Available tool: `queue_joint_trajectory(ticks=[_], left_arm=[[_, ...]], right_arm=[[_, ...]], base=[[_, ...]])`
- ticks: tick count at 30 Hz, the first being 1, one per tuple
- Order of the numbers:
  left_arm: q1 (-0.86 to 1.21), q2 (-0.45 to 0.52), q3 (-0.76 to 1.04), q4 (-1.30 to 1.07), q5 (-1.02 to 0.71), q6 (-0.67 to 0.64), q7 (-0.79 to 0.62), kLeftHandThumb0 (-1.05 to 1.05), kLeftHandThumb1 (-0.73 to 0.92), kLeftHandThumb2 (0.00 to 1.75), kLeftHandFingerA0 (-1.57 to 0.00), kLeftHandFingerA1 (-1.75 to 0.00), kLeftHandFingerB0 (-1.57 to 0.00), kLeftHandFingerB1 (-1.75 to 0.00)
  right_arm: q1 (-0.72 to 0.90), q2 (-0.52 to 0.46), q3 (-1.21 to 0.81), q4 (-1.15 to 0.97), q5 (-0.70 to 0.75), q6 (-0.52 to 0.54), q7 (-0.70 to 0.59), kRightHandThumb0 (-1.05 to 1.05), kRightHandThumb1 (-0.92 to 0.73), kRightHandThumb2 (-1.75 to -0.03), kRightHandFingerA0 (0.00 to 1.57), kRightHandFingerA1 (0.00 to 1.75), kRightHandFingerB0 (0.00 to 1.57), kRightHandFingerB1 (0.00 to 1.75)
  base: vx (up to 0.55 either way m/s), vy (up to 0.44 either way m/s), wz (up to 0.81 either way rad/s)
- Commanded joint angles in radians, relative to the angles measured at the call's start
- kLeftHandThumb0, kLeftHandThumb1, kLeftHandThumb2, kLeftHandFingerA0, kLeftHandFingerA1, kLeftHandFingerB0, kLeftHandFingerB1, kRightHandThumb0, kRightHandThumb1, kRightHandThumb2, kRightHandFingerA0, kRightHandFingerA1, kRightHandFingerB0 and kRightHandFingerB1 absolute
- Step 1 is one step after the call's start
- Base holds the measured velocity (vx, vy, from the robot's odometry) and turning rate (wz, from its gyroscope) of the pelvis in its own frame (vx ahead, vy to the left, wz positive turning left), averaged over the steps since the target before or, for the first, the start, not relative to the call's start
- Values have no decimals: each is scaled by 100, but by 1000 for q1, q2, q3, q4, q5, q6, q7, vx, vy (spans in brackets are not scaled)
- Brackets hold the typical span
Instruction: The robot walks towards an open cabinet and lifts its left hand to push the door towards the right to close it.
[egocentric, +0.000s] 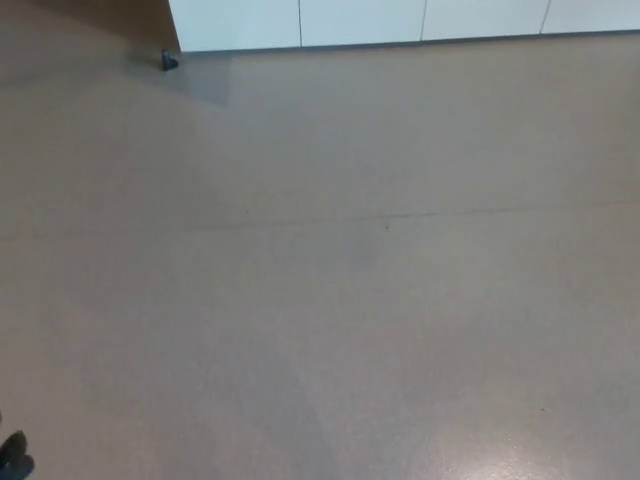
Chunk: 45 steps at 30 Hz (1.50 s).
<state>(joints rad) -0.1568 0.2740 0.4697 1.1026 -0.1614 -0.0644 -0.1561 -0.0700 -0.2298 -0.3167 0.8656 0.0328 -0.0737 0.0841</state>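
At the lower left corner of the frame we see a small black shape that may be the tip of our left hand, but too little of it shows for us to say so, and we cannot tell how its fingers stand; our right hand does not show at all. From that corner outward there is only the floor, a plain grey-brown surface with a faint seam running across the middle of the frame and a soft glare at the lower right. Far across it, along the top edge of the frame, stands the cabinet: a row of white panels split by thin vertical gaps, their lower edges meeting the floor. At the upper left, just beside the cabinet's left end, sits a small dark object on the floor, perhaps a doorstop, with a brownish patch behind it. We cannot make out from here which panel is the open door. We judge the door to be a stiff, flat, light board on hinges that swings freely under a modest push, smooth and somewhat slippery to our fingers, so a flat press suits it better than a pinch. We would place the hand near the free edge, away from the hinges, where least force is needed. The cabinet is well apart from us, so walking comes first.
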Motion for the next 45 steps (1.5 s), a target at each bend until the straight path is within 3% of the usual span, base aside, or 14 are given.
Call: queue_joint_trajectory(ticks=[1, 2, 3, 4, 12, 13, 14, 15, 20, 30, 45], left_arm=[[53, 18, 1, 16, -26, -80, -50, -25, 59, 58, -62, -47, -47, -39], [83, 16, -9, 16, -17, -88, -53, -32, 50, 76, -55, -56, -41, -49], [88, 16, -11, 15, -16, -89, -53, -32, 50, 76, -55, -56, -41, -49], [106, 17, -19, 19, -12, -91, -50, -24, 61, 58, -62, -47, -48, -38], [226, 11, -55, 17, -1, -116, -51, -23, 60, 58, -61, -43, -49, -38], [239, 14, -67, 21, 7, -132, -58, -34, 49, 76, -54, -57, -41, -49], [252, 17, -80, 26, 17, -150, -65, -34, 49, 76, -54, -57, -41, -49], [269, 16, -90, 19, 23, -159, -61, -27, 60, 58, -60, -55, -46, -38], [293, 20, -119, 32, 30, -180, -44, -32, 60, 57, -62, -50, -48, -38], [303, 31, -142, 52, 29, -198, -54, -29, 61, 58, -62, -53, -49, -40], [307, 37, -157, 69, 30, -209, -74, -33, 60, 58, -64, -56, -48, -40]], right_arm=[[84, -6, 11, 4, 17, -66, 30, -47, -71, -61, 55, 42, 35, 33], [124, -2, 13, -4, 19, -73, 35, -46, -70, -60, 57, 42, 34, 33], [131, -2, 14, -7, 21, -74, 36, -46, -70, -60, 57, 42, 34, 33], [162, 3, 14, -20, 29, -79, 46, -46, -71, -61, 55, 42, 34, 33], [329, 9, 31, -78, 30, -100, 66, -43, -74, -61, 51, 41, 31, 32], [340, 9, 32, -65, 28, -113, 64, -47, -70, -60, 50, 41, 32, 33], [349, 8, 33, -49, 25, -129, 61, -47, -70, -60, 50, 41, 32, 33], [367, 9, 35, -47, 22, -139, 58, -46, -71, -62, 48, 41, 32, 33], [409, 11, 36, -46, 29, -161, 70, -47, -71, -61, 47, 41, 33, 34], [391, -1, 51, 31, 17, -194, 64, -47, -73, -62, 48, 41, 32, 33], [386, -5, 55, 39, 28, -188, 71, -44, -73, -61, 50, 41, 32, 33]], base=[[166, 102, -11], [176, 111, -13], [201, 117, 111], [189, 116, -57], [234, 79, 5], [253, -62, 12], [238, -61, 12], [232, -109, 15], [279, -212, -1], [292, -136, 12], [351, 122, -8]])
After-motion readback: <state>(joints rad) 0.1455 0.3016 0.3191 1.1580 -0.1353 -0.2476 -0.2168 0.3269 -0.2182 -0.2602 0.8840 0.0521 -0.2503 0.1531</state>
